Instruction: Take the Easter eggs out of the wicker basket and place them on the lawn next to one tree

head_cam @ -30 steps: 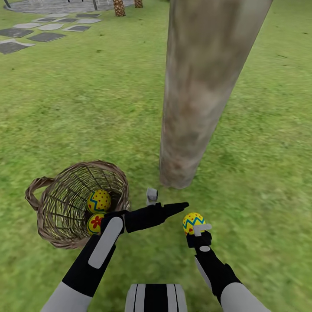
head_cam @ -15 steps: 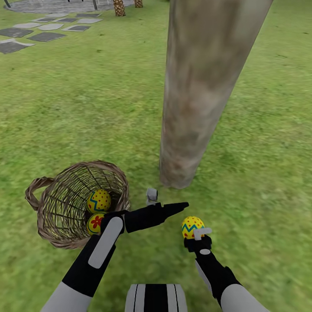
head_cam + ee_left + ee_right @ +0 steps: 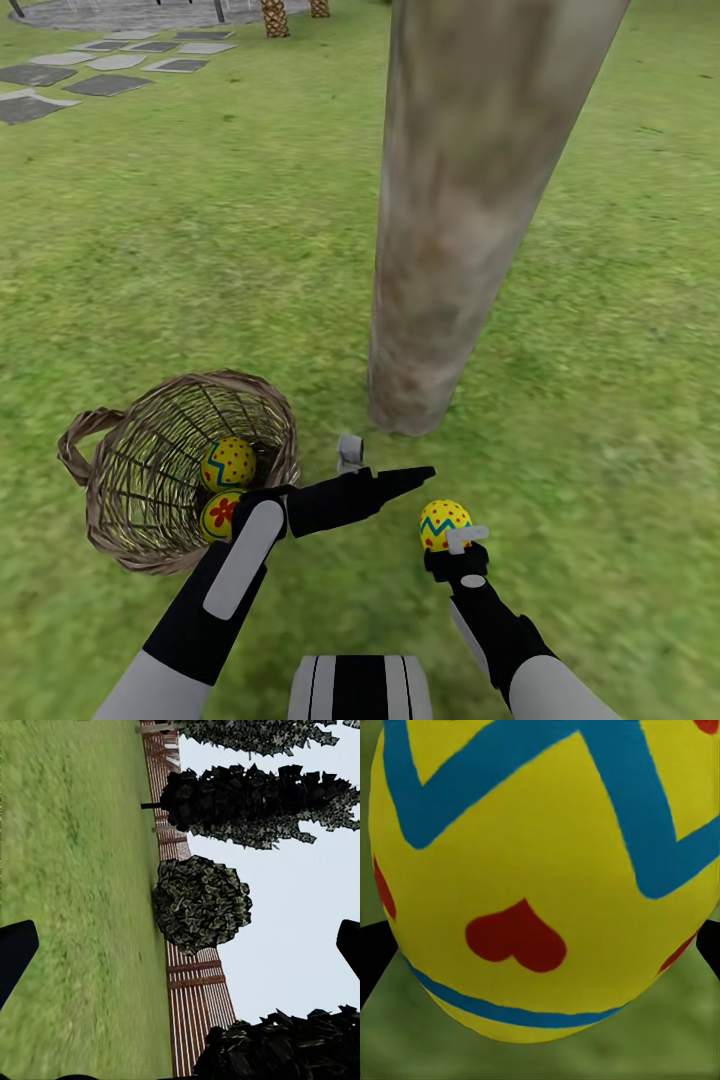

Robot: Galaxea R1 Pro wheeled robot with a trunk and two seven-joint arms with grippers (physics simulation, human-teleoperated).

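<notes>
Easter egg [image 3: 444, 521], yellow with a blue zigzag, sits upright in your right tool [image 3: 455, 540], nearest to you and resting on the lawn [image 3: 200, 250]. The tool's fingers are open wide on either side of it; the right wrist view shows the egg's red heart with grass behind. Your left tool [image 3: 375, 462] points right, level with the ground, jaws spread wide and holding nothing. Just left of it stands the wicker basket [image 3: 110, 500], with the dotted egg [image 3: 228, 463] and the flower egg [image 3: 220, 514] inside. Farther on, slightly left of the egg on the lawn, rises the tree [image 3: 450, 220], its base near. Judging from this, the egg needs no more lowering.
</notes>
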